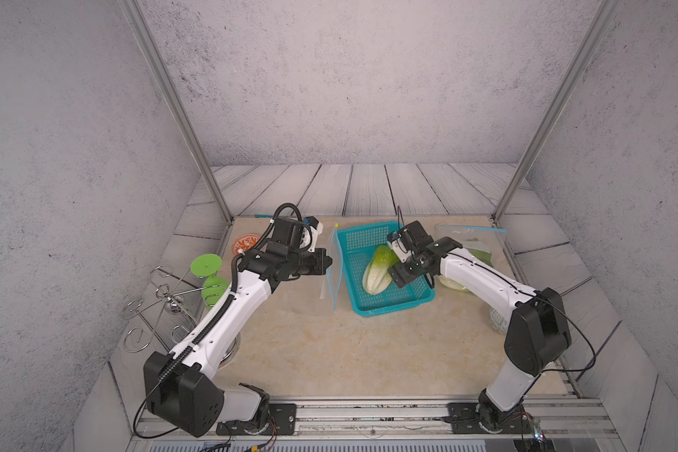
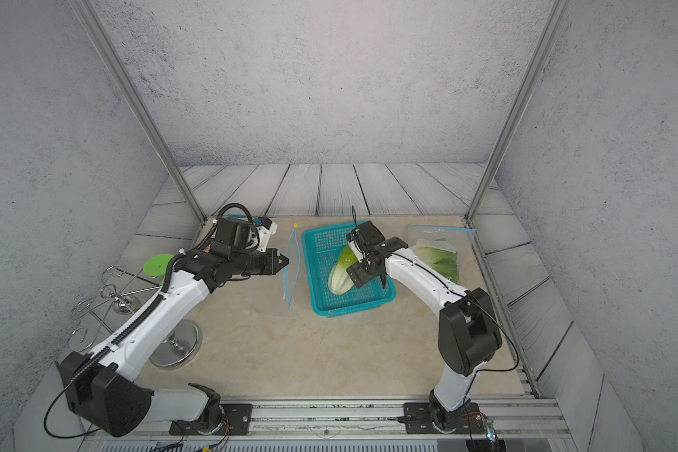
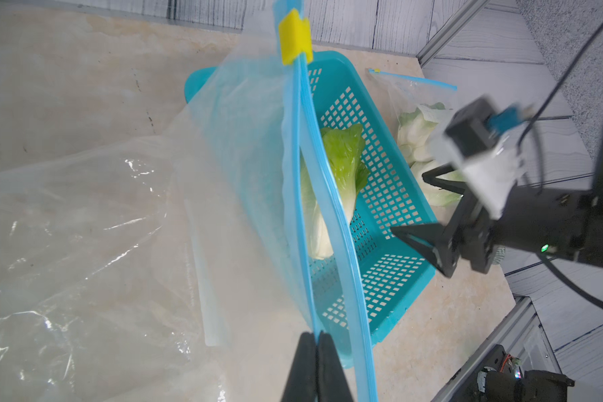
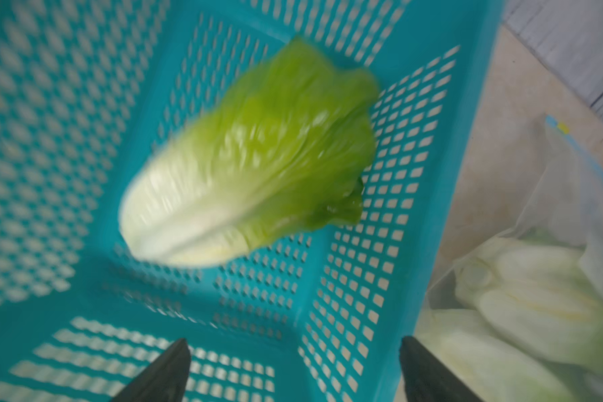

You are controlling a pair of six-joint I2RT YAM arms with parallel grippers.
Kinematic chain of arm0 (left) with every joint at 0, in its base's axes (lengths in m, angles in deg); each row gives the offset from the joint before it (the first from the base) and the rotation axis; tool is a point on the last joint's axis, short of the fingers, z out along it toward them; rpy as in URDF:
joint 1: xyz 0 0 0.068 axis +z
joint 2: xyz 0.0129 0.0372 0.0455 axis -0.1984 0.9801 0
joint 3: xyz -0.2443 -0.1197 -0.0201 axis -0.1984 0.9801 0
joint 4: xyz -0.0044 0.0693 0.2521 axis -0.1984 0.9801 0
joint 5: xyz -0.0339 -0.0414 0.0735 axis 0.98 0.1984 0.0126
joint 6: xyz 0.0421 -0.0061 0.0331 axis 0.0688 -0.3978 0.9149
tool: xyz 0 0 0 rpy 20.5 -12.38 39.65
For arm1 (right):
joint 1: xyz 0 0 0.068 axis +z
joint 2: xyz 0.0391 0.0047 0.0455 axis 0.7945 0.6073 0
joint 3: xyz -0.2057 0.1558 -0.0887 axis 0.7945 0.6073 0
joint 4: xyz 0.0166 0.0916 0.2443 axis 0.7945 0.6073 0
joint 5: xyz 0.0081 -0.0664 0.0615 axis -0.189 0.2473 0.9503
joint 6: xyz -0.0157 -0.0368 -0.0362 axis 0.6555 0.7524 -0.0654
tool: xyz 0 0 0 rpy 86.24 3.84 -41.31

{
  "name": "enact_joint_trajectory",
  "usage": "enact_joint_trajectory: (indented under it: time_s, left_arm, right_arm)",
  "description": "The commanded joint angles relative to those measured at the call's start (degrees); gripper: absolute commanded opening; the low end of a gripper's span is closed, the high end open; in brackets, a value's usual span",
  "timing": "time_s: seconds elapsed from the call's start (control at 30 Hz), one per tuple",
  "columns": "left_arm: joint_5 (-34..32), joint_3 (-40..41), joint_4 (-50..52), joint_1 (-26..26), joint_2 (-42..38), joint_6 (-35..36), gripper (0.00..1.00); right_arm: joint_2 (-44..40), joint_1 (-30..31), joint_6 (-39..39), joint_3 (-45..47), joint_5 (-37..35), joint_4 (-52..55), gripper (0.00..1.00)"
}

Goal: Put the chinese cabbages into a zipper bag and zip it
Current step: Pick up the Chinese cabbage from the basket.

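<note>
The left end effector (image 3: 315, 339) has its fingers pressed together on the near end of the blue zip track of a clear plastic zipper bag (image 3: 244, 156). This holds the bag's mouth edge upright just beside the teal perforated plastic basket (image 1: 392, 307). The rest of the bag trails on the beige marbled counter (image 1: 349, 352) beneath that arm. The left wrist view shows the two blue track strips parted a little, with a yellow slider (image 3: 295, 36) at the far end.

One chinese cabbage (image 1: 376, 274), with a white ribbed base and bright green leafy top, lies slanted on the basket floor. The right end effector (image 1: 421, 261) hovers over it with its fingers spread wide, gripping nothing and apart from the leaves.

On the far side of the basket from the held bag, a second clear zipper bag (image 2: 439, 250) lies flat on the counter with pale cabbage heads (image 4: 536, 296) inside. How many it holds is unclear.

At the left edge of the counter, a green plastic goblet (image 1: 208, 274) sits against a chrome wire rack (image 1: 161, 305).
</note>
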Motion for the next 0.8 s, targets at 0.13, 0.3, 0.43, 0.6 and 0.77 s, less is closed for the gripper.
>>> enact_joint_trajectory:
  time_s: [0.13,0.3,0.43,0.6,0.77]
  left_arm:
    - [0.45,1.41,2.23,0.33,-1.56,1.59,0.0]
    - [1.79,3.28,1.43,0.33,-2.16,0.61,0.0]
    - [1.26,4.54,1.17,0.33,-2.79,0.53,0.0]
    - [1.01,5.5,0.81,0.33,-3.06,-0.01,0.0]
    - [1.32,5.65,0.39,0.32,-2.82,-0.26,0.0]
  right_arm:
    - [1.26,-3.12,39.72,-1.67,-4.21,-5.97,0.99]
    - [7.93,-5.14,36.74,-12.22,6.25,-10.54,0.99]
    - [17.17,-5.18,32.73,-25.59,15.18,-3.52,0.99]
    - [26.75,-5.41,29.62,-34.61,19.95,3.21,0.99]
    - [26.0,-6.21,24.12,-31.26,25.83,4.59,0.99]
